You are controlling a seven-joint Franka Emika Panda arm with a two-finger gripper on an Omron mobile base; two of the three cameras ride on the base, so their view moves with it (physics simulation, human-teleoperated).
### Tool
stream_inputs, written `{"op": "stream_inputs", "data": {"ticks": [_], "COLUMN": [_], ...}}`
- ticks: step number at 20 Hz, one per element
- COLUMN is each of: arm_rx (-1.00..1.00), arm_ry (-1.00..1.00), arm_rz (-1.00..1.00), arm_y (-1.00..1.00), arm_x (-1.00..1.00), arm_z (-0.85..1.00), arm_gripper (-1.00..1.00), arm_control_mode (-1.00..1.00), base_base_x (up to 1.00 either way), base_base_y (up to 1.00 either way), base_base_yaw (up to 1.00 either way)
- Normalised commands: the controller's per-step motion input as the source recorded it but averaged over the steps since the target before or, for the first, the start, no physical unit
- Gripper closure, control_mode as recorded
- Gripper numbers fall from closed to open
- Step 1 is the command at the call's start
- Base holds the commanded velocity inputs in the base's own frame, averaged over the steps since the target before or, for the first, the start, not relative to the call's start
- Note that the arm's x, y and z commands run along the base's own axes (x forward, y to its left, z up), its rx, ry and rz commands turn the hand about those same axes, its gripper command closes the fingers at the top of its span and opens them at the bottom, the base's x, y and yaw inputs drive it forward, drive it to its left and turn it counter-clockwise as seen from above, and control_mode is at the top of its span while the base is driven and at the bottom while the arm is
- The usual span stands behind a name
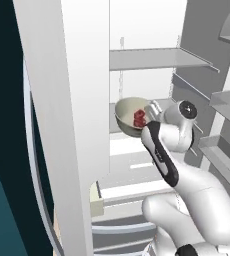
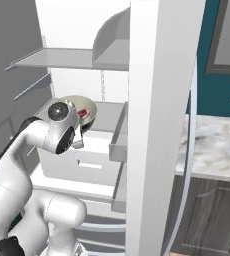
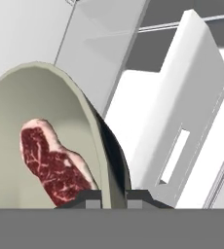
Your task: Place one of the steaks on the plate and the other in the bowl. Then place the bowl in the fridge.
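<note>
The arm reaches into the open fridge (image 1: pixel 137 30) and the gripper (image 3: pixel 113 197) is pinched tight on the rim of the beige bowl (image 1: pixel 128 114), 1 finger inside the wall, 1 outside; the bowl hangs above the fridge's middle shelf (image 2: pixel 109 111), tipped toward the hand, apart from the shelf as far as the left base view shows; inside it lies 1 steak (image 3: pixel 53 163), red with pale marbling and a pinkish fat edge, resting against the bowl's inner wall just beside the gripped rim; below the bowl sits a white drawer (image 2: pixel 84 167) with a slot handle; a grey upper shelf (image 1: pixel 157 57) runs above; on the right, a marbled tabletop (image 2: pixel 214 145) over dark cabinets; no readable writing or labels anywhere.
</note>
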Motion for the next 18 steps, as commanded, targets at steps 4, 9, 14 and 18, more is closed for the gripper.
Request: {"op": "stream_inputs", "data": {"ticks": [4, 9, 14, 18], "arm_rx": [0.0, -0.02, 0.0, -0.01], "arm_ry": [0.01, 0.01, 0.03, 0.02], "arm_rz": [-0.09, -0.05, 0.0, 0.0], "arm_y": [0.0, 0.0, 0.0, 0.0], "arm_x": [0.54, 0.57, 0.59, 0.54], "arm_z": [0.25, 0.0, 0.0, -0.21], "arm_gripper": [1.0, 1.0, 1.0, 1.0], "arm_control_mode": [-1.0, -1.0, -1.0, -1.0], "base_base_x": [0.0, 0.0, 0.0, 0.0], "base_base_y": [0.0, 0.0, 0.0, 0.0], "base_base_yaw": [0.0, 0.0, 0.0, 0.0]}}
